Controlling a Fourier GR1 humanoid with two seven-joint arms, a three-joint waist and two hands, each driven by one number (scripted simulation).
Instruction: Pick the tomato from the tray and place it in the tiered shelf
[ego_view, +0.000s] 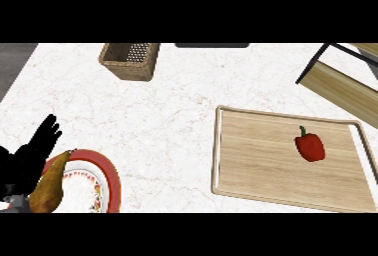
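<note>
Pepper: a red pepper (310, 147) with a green stalk, long and shiny.
Where: on the right part of the wooden tray (255, 167).
Shelf: the tiered shelf (341, 87) just past the tray's far right corner.
Basket: a woven basket (131, 61), far up-left of the tray.
Plate: a red-rimmed plate (112, 176) well left of the tray, a brown pear (47, 189) on it.
Hand: my left hand (31, 152) by that plate, fingers straight and pointing up.

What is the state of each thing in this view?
Pepper: lying on the tray, untouched.
Tray: flat on the counter.
Shelf: upper right, partly in view.
Basket: upright, open top.
Pear: lying on the plate.
Left hand: open, resting at lower left.
</note>
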